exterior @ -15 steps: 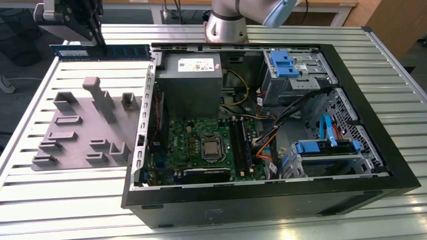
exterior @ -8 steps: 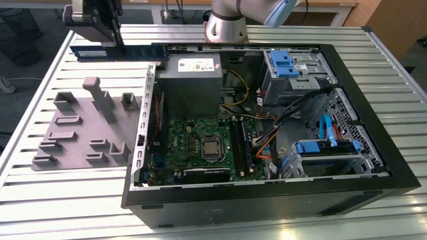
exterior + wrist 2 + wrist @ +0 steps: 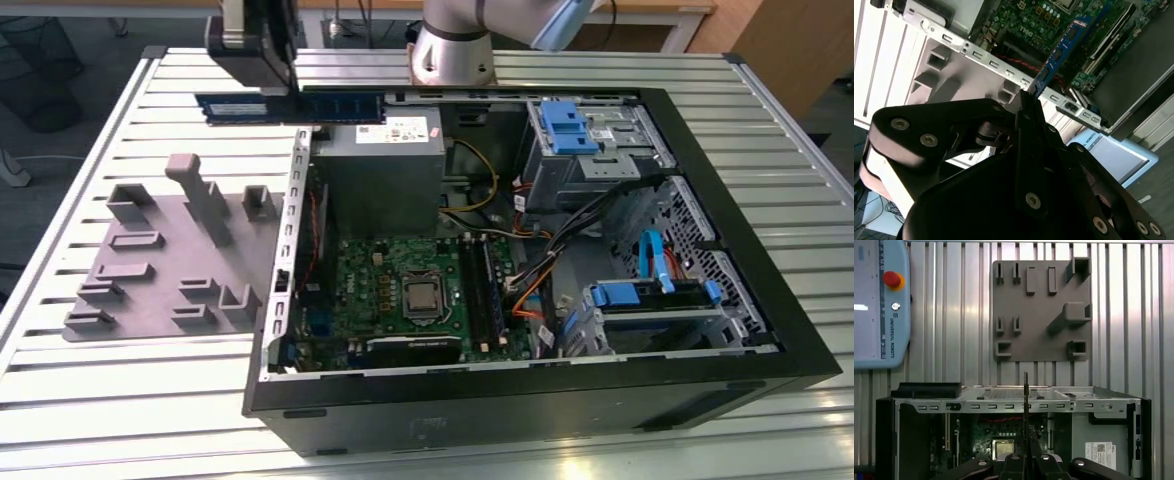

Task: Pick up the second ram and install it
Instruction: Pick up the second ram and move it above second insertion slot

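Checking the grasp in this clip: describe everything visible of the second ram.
The second ram is a long, thin, flat dark-blue circuit-board stick with small dark chips. The tool is shut on it near its middle, pinching its flat faces. In the exterior view it is held level on its long edge, in the air above the open computer case's left wall, not seated on the motherboard. The first wrist view shows it edge-on as a thin line.

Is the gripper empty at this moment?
No, in the second wrist view the fingers are closed on the dark-blue second ram.
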